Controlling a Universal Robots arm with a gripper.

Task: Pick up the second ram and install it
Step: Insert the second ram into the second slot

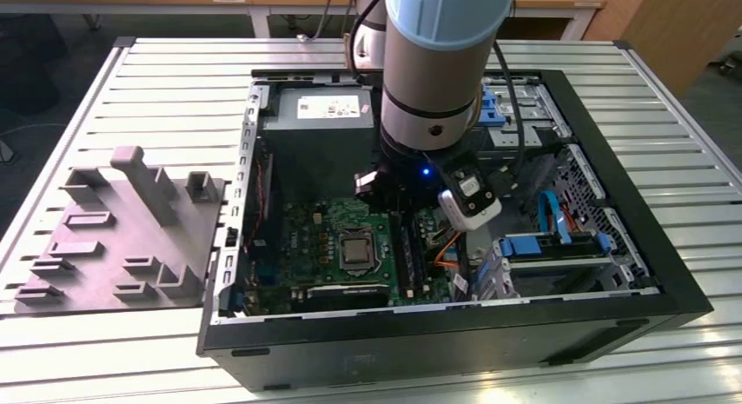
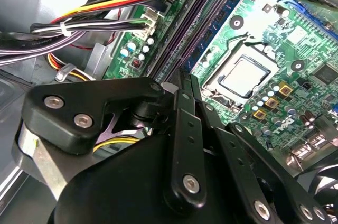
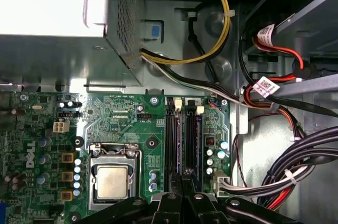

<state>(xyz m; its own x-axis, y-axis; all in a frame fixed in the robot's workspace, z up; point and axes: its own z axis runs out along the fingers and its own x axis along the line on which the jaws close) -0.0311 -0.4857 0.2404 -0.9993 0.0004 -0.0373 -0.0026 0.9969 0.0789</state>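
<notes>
Over the slatted metal worktop (image 1: 174, 82), exterior view: a smooth grey-and-blue arm (image 1: 447, 56) reaches into the open black computer case (image 1: 464, 343).
Second wrist view: matte black pincer (image 2: 183, 77), its flat fingers pressed together above the green motherboard (image 2: 280, 28).
First wrist view: the fingertips, partly cut off, meet over long dark sockets (image 3: 170, 139) — the second ram cannot be told from them.

Robot arm (image 1: 432, 91) inside open computer case (image 1: 649, 278), green motherboard (image 1: 304, 239) beneath, grey fixture (image 1: 116, 235) alongside

An open black metal computer case (image 1: 406, 347) lies on the slatted silver table (image 1: 174, 82), with a green motherboard (image 1: 308, 230) inside it and a grey moulded holder tray (image 1: 104, 248) just beside it.
</notes>
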